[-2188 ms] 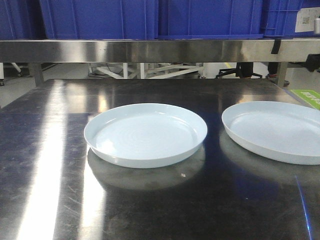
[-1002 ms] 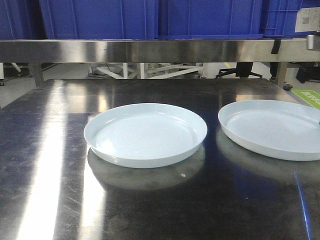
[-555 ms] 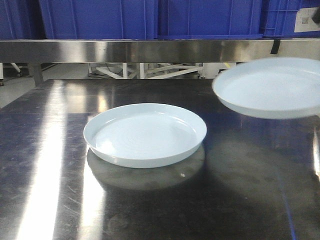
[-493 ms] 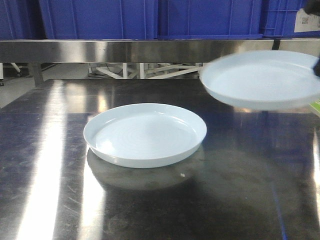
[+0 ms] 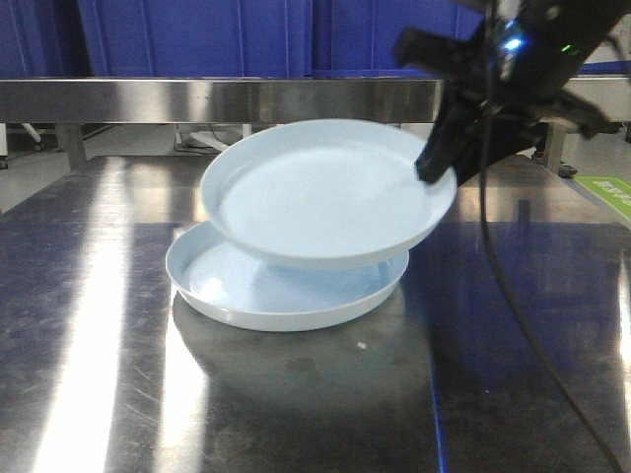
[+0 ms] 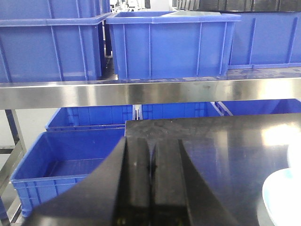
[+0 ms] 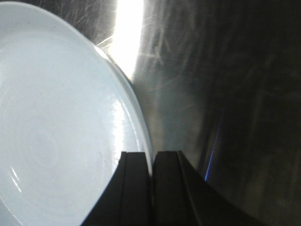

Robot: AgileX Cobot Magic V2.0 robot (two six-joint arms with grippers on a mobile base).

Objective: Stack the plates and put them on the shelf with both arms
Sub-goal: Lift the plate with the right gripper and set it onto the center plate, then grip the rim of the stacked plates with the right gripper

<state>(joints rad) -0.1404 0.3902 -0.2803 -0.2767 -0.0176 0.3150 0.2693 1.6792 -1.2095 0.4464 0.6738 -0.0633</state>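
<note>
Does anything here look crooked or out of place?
Only the upper plate: pinched at its right rim by the right gripper, it hangs tilted over the lower plate instead of sitting level in it. Nothing looks broken or spilled.

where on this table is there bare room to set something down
Bare tabletop lies left of the lower plate, in front of it, and to its right. The middle is crowded: the upper plate, pinched by the right pincer, hangs tilted over the lower one.

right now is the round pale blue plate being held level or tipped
Tipped: the held plate, pinched by the right gripper, shows more inside than the flat plate beneath.
</note>
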